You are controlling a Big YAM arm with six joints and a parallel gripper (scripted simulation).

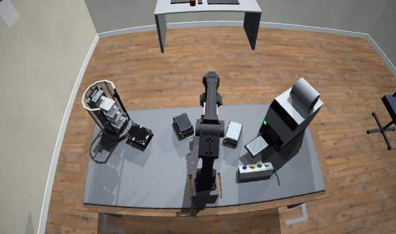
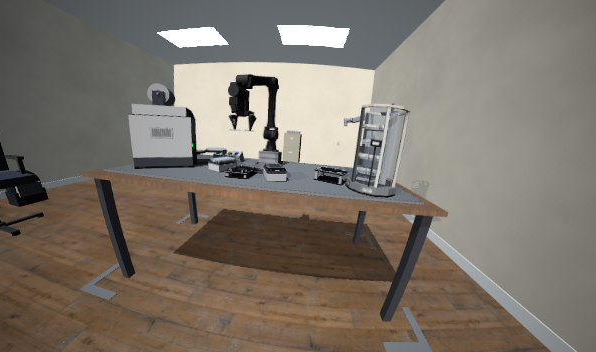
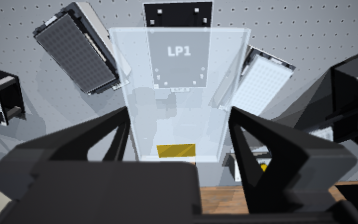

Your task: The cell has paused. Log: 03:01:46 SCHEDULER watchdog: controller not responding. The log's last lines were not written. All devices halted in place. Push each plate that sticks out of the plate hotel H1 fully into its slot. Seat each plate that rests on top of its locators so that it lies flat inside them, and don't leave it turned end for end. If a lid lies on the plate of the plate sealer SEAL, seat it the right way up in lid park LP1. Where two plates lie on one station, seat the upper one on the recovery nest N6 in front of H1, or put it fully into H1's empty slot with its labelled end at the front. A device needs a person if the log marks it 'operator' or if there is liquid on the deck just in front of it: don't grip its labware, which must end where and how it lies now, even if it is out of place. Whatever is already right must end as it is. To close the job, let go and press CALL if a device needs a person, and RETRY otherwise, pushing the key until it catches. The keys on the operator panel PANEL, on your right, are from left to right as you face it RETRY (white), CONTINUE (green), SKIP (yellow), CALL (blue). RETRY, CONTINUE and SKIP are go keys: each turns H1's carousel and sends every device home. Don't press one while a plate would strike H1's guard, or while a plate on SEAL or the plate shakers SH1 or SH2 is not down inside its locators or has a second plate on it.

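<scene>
Wrist view tells most of the story, but going big to small: the grey table [image 1: 123, 186] carries the sealer SEAL [image 1: 290, 113] on the robot's right and the plate hotel H1 [image 1: 90, 88] far off on its left. The arm [image 1: 210, 100] reaches out over the middle between them.

Under it sit two shakers, one with a dark plate [image 3: 75, 52] and one with a white plate [image 3: 262, 82]. Lid park LP1 [image 3: 177, 12] lies between them.

The clear lid [image 3: 135, 60] hangs high over LP1, well above the deck going by the exterior view, with its yellow label [image 3: 176, 150] at the end nearest the robot's base.

What I'd worry about:
- The way down is long, and the hold is only on the lid's two long edges. A jolt could twist or drop it.
- Both shaker plates sit just beside LP1 at angles. If the lid goes down skewed, it could clip one and knock a plate that may already be fine.
- If it lands off LP1's locators, it ends up resting on top instead of seated.

The gripper [image 3: 179, 115] is spread wide but not empty. Its fingers are clamped on either side of the lid, which fills the gap. It touches nothing else.
</scene>
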